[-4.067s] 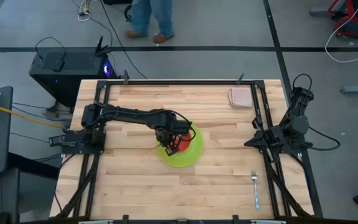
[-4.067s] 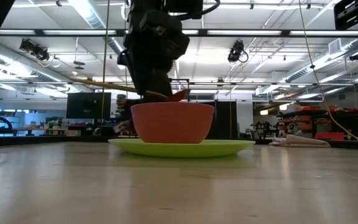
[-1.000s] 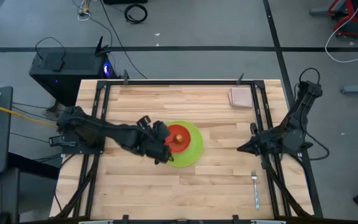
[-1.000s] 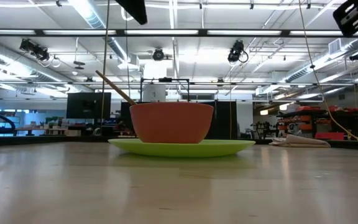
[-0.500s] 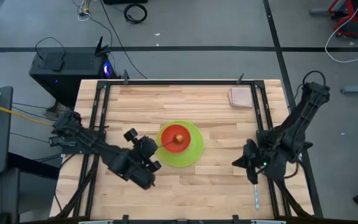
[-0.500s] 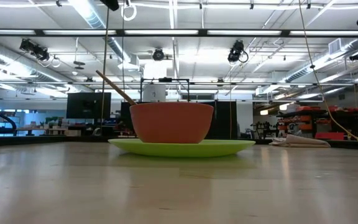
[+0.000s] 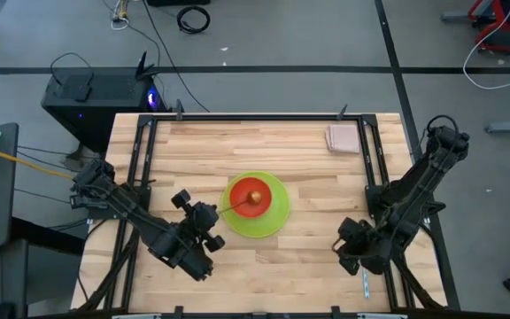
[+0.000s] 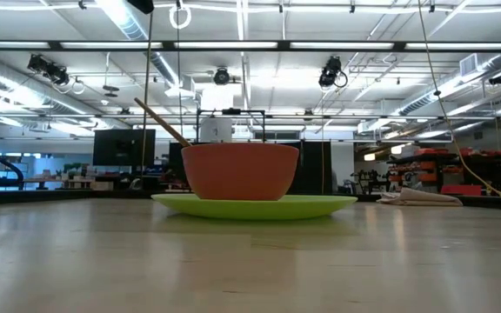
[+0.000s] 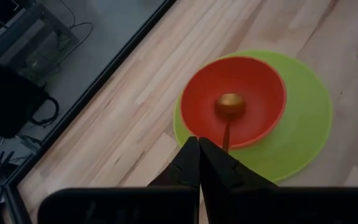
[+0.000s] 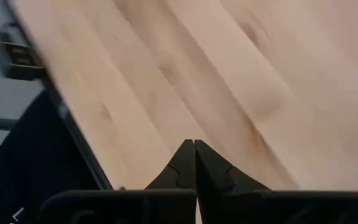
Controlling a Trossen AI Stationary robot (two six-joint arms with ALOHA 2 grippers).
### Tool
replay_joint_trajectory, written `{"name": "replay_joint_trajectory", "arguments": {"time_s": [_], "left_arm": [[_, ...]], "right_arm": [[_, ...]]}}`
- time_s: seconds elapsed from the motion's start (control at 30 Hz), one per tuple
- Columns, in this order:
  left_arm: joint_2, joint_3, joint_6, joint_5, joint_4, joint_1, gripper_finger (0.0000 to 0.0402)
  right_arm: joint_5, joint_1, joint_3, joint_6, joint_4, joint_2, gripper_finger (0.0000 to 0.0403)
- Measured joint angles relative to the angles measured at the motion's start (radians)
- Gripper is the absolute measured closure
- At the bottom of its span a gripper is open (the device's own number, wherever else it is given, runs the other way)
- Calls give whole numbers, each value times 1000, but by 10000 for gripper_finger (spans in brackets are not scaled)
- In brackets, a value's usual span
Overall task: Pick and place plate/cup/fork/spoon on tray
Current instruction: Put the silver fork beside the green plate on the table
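The lime-green plate [image 7: 273, 217] lies flat on the table's middle. The red-orange cup [image 7: 252, 195] stands on it, and also shows in the low view [image 8: 240, 171]. The golden spoon [image 9: 230, 104] has its bowl in the cup's bottom, and its handle [image 8: 162, 123] leans on the cup's rim toward the left. My left gripper [image 9: 199, 149] is shut and empty, left of and nearer than the plate [image 7: 211, 223]. My right gripper [image 10: 194, 149] is shut and empty above the table's near right [image 7: 347, 245]. The silver fork [image 7: 364, 282] lies just nearer than it, partly hidden by the arm.
A pinkish-beige square pad [image 7: 343, 137] lies at the far right corner. Black frame rails [image 7: 140, 177] run along the table's left and right sides. Bare wood lies between the plate and the near edge.
My left gripper has drawn back from the plate toward the table's near left, still shut. My right arm has swung out toward the near edge and come over the fork. The cup and plate have stayed where they were; the spoon has come down into the cup.
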Motion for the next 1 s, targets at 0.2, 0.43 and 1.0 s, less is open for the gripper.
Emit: {"name": "replay_joint_trajectory", "arguments": {"time_s": [0.2, 0.43, 1.0], "left_arm": [[0, -8, 1, -25, 1, -4, 382], [0, -8, 13, -92, 1, -2, 394], [5, -8, 17, -103, 5, -2, 381]], "right_arm": [[-256, 0, 0, 247, -25, 49, 403], [-395, 0, 0, 461, -28, 95, 402], [-492, -55, -47, 504, -39, 175, 301]]}}
